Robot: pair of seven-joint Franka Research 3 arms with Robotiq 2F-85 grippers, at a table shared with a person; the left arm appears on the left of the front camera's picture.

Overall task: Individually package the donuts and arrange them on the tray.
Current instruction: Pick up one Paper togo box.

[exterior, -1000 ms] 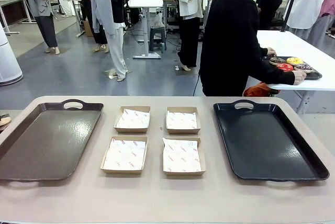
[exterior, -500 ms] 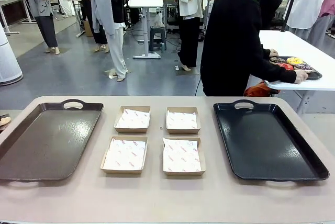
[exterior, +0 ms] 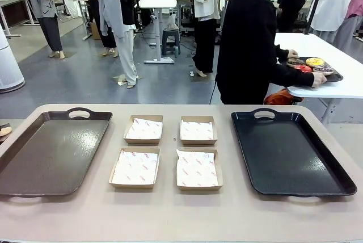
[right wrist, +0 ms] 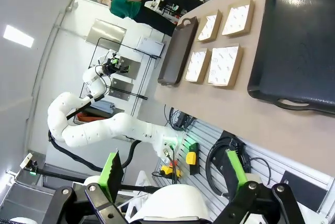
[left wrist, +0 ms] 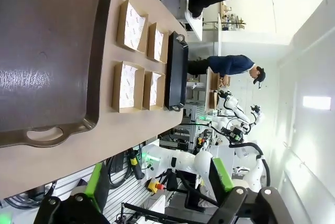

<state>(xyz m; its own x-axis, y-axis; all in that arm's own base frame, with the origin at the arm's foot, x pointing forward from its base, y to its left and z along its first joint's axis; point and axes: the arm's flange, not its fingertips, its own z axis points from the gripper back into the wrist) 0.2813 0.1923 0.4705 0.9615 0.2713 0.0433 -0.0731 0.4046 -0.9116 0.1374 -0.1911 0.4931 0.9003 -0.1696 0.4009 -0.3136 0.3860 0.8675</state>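
The donuts (exterior: 309, 65) are sitting together on a small dark tray (exterior: 338, 77) on a white side table (exterior: 349, 88) beyond the far right corner of the surface (exterior: 181, 214). A person in black (exterior: 249, 44) is gripping that tray's near rim with one hand (exterior: 319, 78), probably to carry it across. On the surface, four open kraft boxes (exterior: 135, 167) are lying in two rows of two at the middle. Each is lined with a white sheet (exterior: 197, 169), apparently so that one donut is going into each. A brown tray (exterior: 51, 152) is lying by the left edge and a black tray (exterior: 289, 152) by the right edge, both bare, likely waiting for the packed boxes. The liners are carrying small red print, too small to read. The left jaws are standing wide open and holding nothing, and the right jaws are doing the same, both hanging back from the near edge.
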